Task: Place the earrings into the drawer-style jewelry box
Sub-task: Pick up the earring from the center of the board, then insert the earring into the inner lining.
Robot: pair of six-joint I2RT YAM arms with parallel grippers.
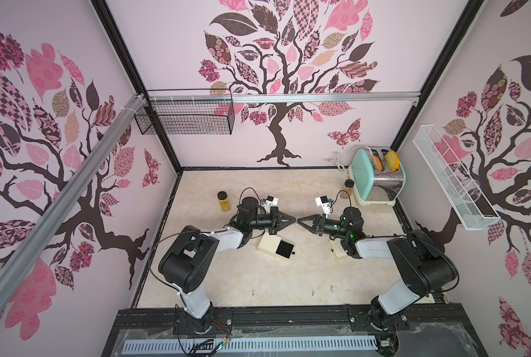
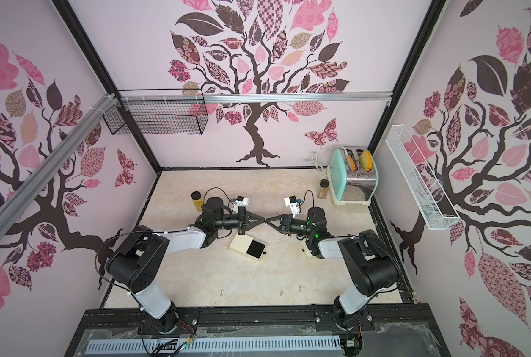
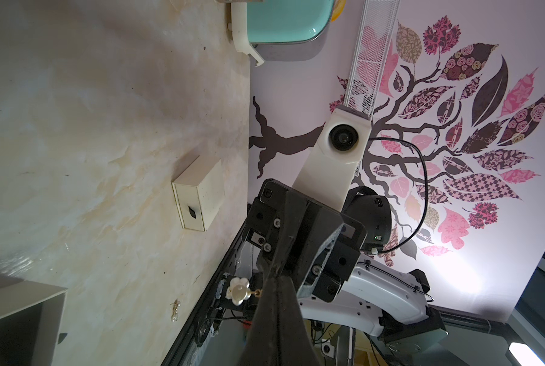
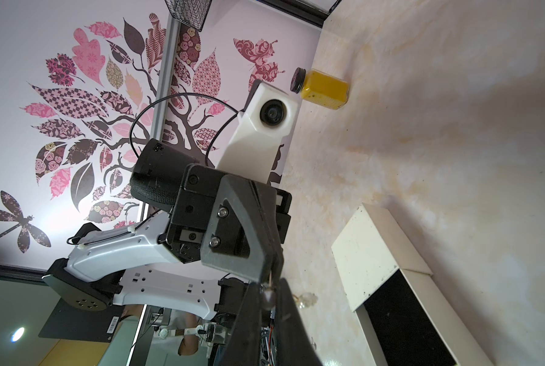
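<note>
1. Left wrist view: earring (image 3: pixel 239 291) hangs pinched in the left end effector (image 3: pixel 274 282), above mid-table.
2. Right end effector (image 1: pixel 298 220) meets it tip to tip, nearly together; whether it grips, I cannot tell.
3. Best to confirm the right's hold before the left lets go; the open drawer (image 1: pixel 284 248) lies near, frontward.
4. Three earrings (image 1: pixel 313 292) lie by the marbled table's (image 1: pixel 258 272) front edge, between pink tree-printed walls.

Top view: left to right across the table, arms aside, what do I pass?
From the left: yellow jar → leftmost loose earring → open jewelry box → middle loose earring → rightmost loose earring → brown jar → toaster. Left out: the half-hidden closed box, which overlaps its neighbours.
</note>
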